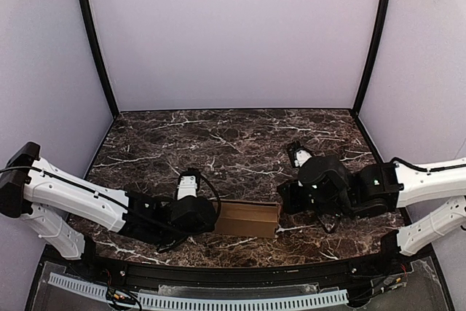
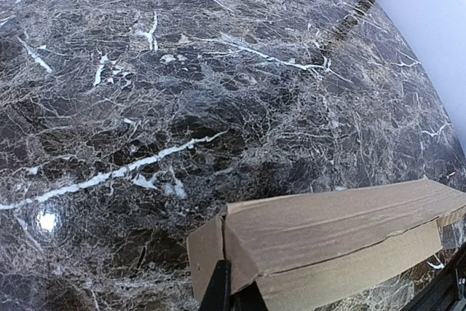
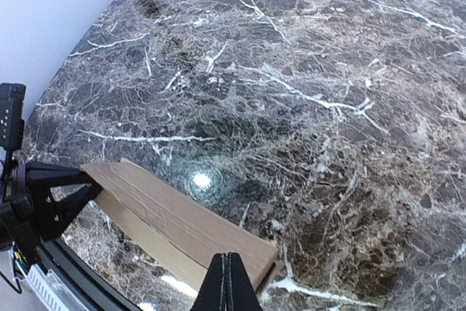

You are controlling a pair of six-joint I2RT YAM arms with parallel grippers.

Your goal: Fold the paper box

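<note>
Nearest the wrist cameras were the tools themselves. The left gripper (image 2: 231,283) had its jaws closed at the left end of the paper box (image 1: 247,218) and appeared to pinch the cardboard edge there, beside a small end flap (image 2: 206,253). The right gripper (image 3: 227,264) had its jaws pressed fully together with nothing between them, its tip just at the box's right end. The box stood partly folded, with raised walls, on the marble table (image 1: 240,143), close to the near edge, lengthwise between the two grippers, with one long crease running along its upper panel. Judged from these views, the box would be light and thin. It would be stiff across a panel, would hinge readily at a crease, and could be dented or torn by a hard pinch. The polished tabletop would probably let it slide under a sideways push, so one end should be anchored while the other is worked. The suitable places to take hold were the end flaps and the free panel edges, not the middle of a panel. Count: one box, one table, two arms, two grippers.
</note>
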